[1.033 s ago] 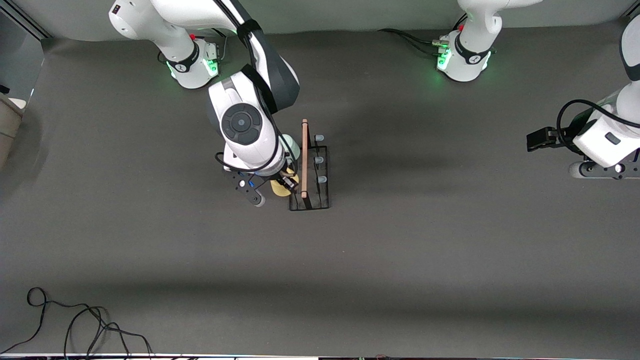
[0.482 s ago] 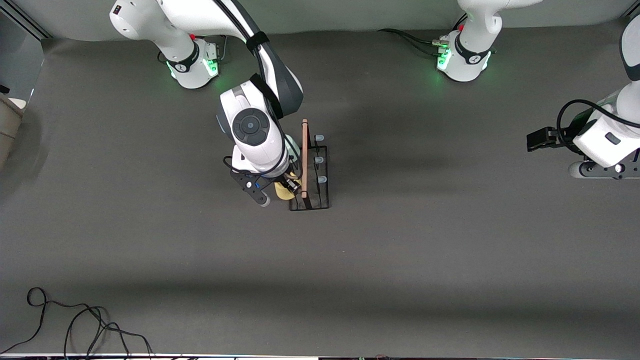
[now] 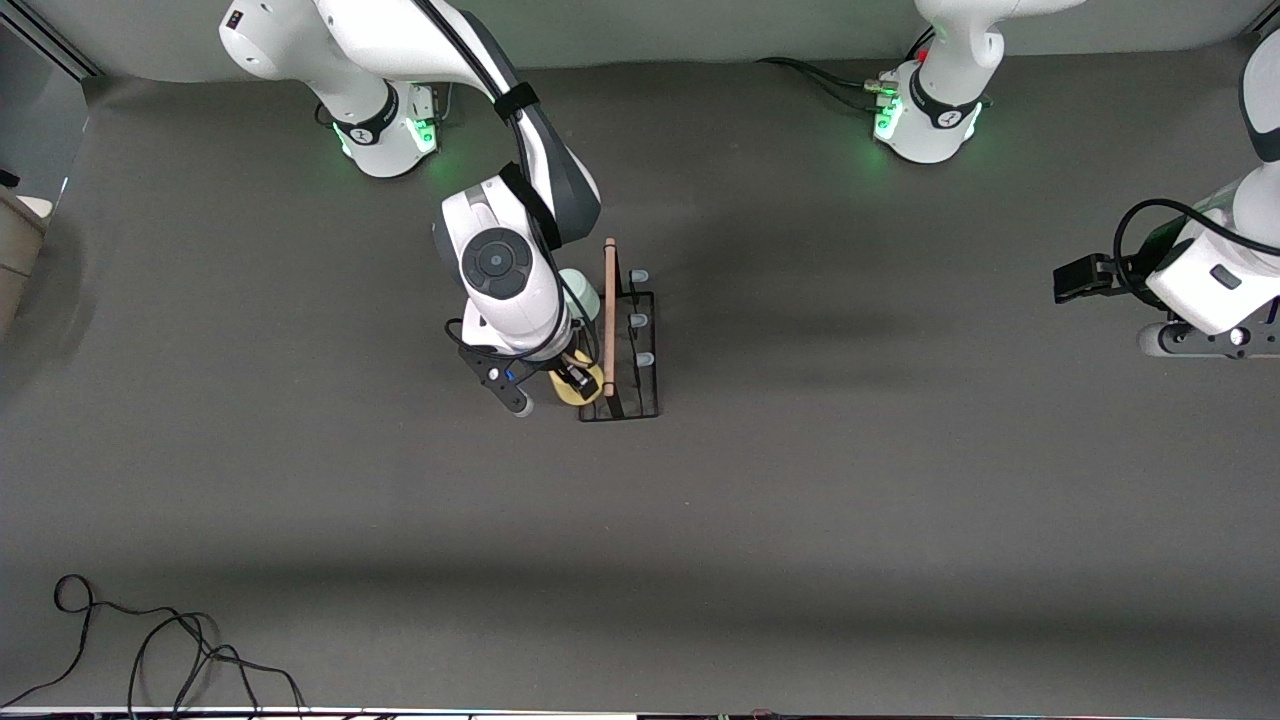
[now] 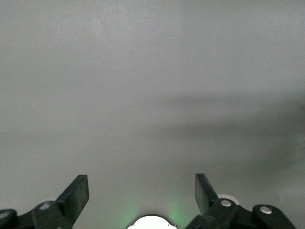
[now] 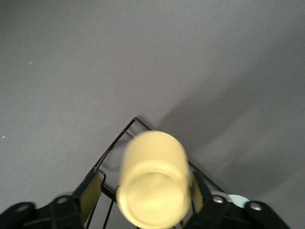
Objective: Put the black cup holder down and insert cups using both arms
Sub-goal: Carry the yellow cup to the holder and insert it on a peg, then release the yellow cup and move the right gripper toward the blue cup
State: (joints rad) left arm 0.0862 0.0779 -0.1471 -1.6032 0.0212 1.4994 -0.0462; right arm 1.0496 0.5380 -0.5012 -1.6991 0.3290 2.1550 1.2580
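Shifted slightly rackward, the right gripper releases the smooth tapered yellow cup over the black wire cup holder, at its nine o'clock edge. Left gripper waits, splayed.

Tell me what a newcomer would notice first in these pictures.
The right gripper stands out, opening around the yellow cup and letting it go over the black cup holder at the end nearest the front camera. A pale mint cup sits on the holder beside its wooden handle. The left gripper waits open at the left arm's end of the table.
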